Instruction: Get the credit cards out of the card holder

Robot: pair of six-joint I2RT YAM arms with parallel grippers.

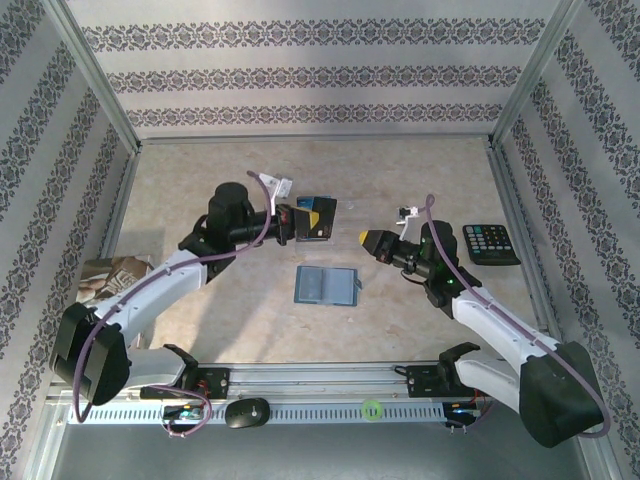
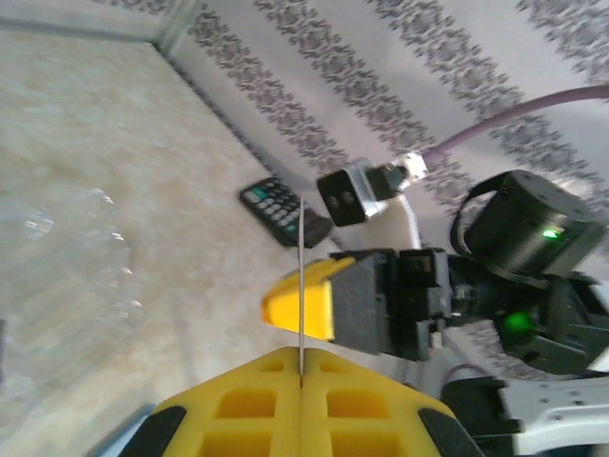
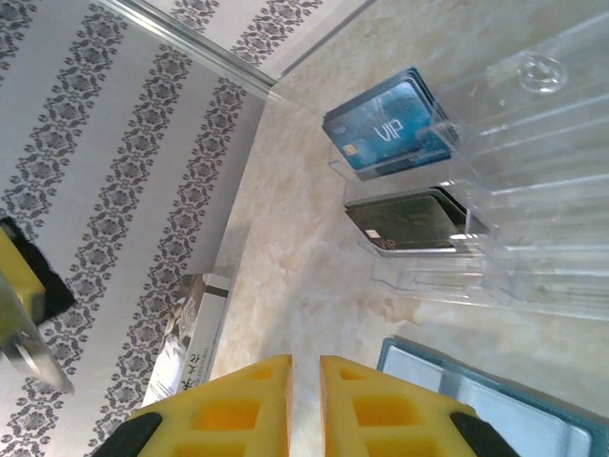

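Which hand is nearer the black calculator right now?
Right. The right hand hovers mid-table, left of the calculator; the left hand, pinching a card, is farther left beyond it.

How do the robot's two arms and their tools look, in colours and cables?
The left arm and the right arm have white links and black joints; a purple cable runs along each. The left tool and right tool have blocky yellow fingers with square recesses. A small green light glows on the right arm.
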